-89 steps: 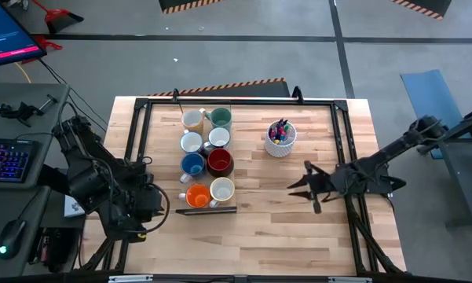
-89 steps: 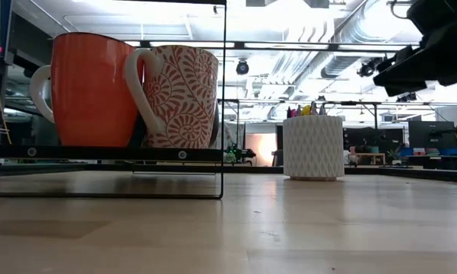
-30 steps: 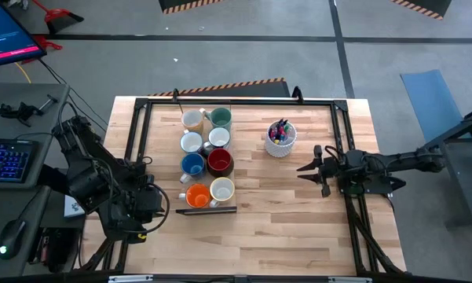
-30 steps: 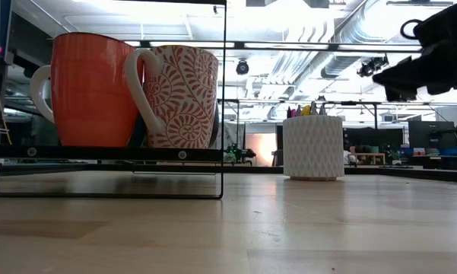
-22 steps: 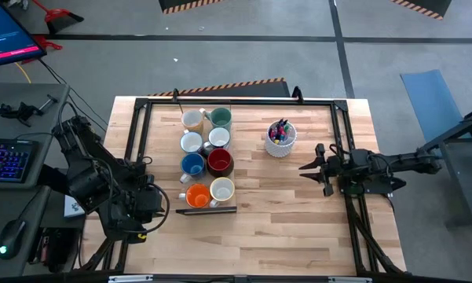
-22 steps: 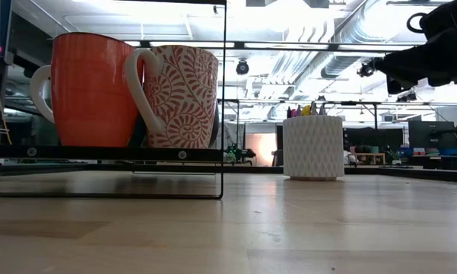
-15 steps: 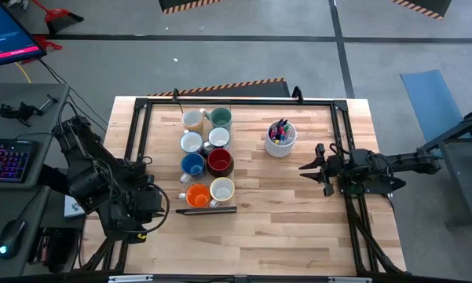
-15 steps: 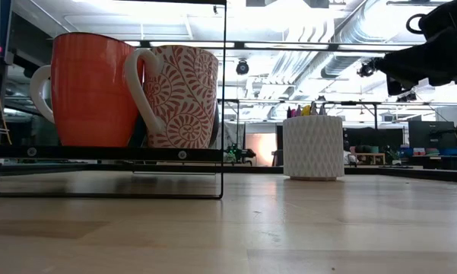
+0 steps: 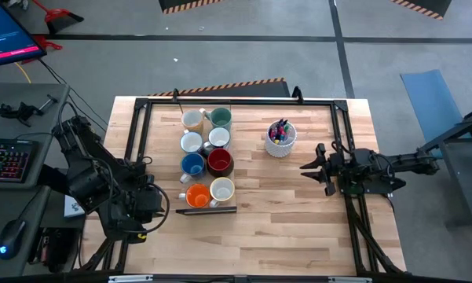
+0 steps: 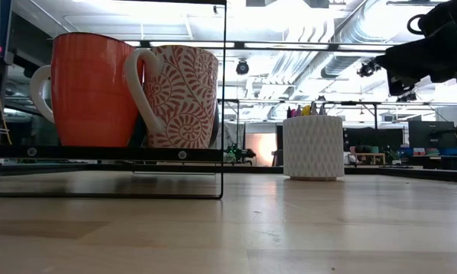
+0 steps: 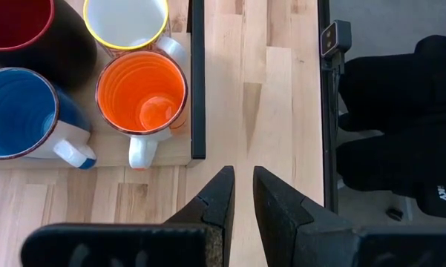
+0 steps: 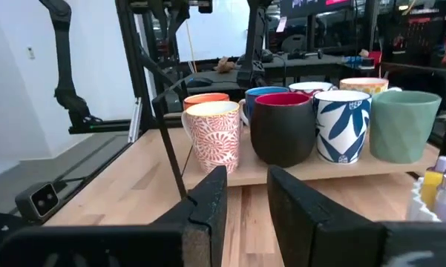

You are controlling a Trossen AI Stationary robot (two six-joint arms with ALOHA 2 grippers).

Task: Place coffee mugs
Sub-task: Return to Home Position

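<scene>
Several coffee mugs stand in two rows on a low wooden board (image 9: pixel 206 206) left of the table's middle: orange (image 9: pixel 196 195), patterned cream (image 9: pixel 222 189), blue (image 9: pixel 192 164), dark red (image 9: pixel 220 161), white ones and a teal one (image 9: pixel 221 118). My right gripper (image 9: pixel 308 169) hovers open above the table's right part, pointing at the mugs, well clear of them; its wrist view shows their row, with the dark red mug (image 12: pixel 283 128) in the middle, past the fingers (image 12: pixel 245 182). My left gripper (image 11: pixel 241 178) waits at the table's left near side, beside the orange mug (image 11: pixel 141 93), with a narrow gap between its fingers.
A white textured cup of coloured pens (image 9: pixel 280 140) stands between the mugs and my right gripper, toward the far side. A black metal frame (image 9: pixel 141 141) runs round the table, with a black bar (image 9: pixel 206 211) along the board's near edge. Bare wood lies near and right.
My right gripper has drawn back a little toward the table's right edge and risen slightly, staying open. The mugs and my left arm have kept still.
</scene>
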